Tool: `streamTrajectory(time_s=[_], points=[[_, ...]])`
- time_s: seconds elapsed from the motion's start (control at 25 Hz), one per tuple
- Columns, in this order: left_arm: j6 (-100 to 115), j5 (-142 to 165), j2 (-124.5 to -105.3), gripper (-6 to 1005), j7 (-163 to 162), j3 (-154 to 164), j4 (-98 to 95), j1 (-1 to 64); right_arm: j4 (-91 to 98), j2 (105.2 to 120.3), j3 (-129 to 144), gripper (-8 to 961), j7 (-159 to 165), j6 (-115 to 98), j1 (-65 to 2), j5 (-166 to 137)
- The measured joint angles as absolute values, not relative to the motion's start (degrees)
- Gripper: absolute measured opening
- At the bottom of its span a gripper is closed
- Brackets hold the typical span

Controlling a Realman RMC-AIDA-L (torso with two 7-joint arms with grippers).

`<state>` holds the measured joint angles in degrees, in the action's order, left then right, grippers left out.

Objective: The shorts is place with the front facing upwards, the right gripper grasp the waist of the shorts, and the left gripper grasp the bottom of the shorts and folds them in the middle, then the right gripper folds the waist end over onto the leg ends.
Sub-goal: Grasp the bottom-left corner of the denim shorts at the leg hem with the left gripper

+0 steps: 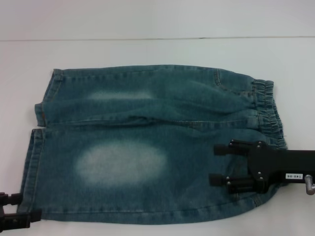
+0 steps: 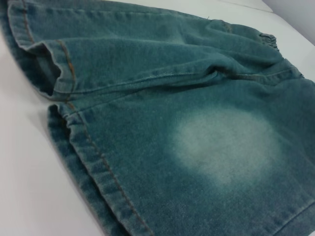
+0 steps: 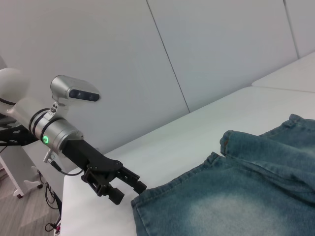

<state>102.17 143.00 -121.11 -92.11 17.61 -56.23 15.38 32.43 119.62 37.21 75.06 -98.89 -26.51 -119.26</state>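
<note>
The blue-green denim shorts (image 1: pixel 147 142) lie flat on the white table (image 1: pixel 147 49). The ruffled waist (image 1: pixel 266 105) is at the right and the bottom of the shorts (image 1: pixel 37 147), the two stitched leg ends, is at the left. My right gripper (image 1: pixel 213 164) hovers open over the near leg's fabric just inside the waist, holding nothing. My left gripper (image 1: pixel 24 206) is at the near left corner, open, with its fingertips right at the hem corner. The right wrist view shows that left gripper (image 3: pixel 133 192) with its green light, beside the shorts (image 3: pixel 236 196). The left wrist view shows the orange-stitched hem (image 2: pixel 93 162).
White tabletop (image 1: pixel 157 226) surrounds the shorts, with a narrow strip along the near edge. A pale wall (image 3: pixel 197 59) stands beyond the table's left side. Robot base parts and cables (image 3: pixel 29 182) sit below the table edge.
</note>
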Motion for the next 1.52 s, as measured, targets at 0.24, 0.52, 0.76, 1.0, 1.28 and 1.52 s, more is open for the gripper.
streamTrajectory(time_s=[0.24, 0.52, 0.76, 1.0, 1.28, 1.52], points=[[101.79, 145.12, -121.37, 935, -92.62, 17.46, -56.78, 16.25, 32.43, 119.62, 37.17, 916, 75.06, -98.80, -26.42, -119.27], [102.04, 145.32, -121.66, 935, -92.71, 17.29, -57.82, 16.37, 32.34, 119.62, 37.17, 917, 75.06, -98.42, -26.36, -119.27], [101.61, 145.42, -121.61, 934, -93.54, 17.35, -58.26, 16.06, 32.23, 119.62, 37.17, 917, 75.06, -98.18, -26.44, -119.26], [101.34, 145.82, -121.83, 925, -94.70, 17.72, -59.72, 15.98, 32.10, 119.61, 37.18, 917, 75.06, -98.16, -26.64, -119.38], [101.90, 147.27, -121.96, 912, -95.15, 18.32, -59.46, 16.83, 32.17, 119.53, 37.18, 917, 75.06, -97.99, -26.55, -119.40], [102.35, 147.31, -121.99, 900, -95.33, 19.75, -59.40, 17.28, 32.21, 119.53, 37.18, 917, 75.06, -97.99, -26.53, -119.50]])
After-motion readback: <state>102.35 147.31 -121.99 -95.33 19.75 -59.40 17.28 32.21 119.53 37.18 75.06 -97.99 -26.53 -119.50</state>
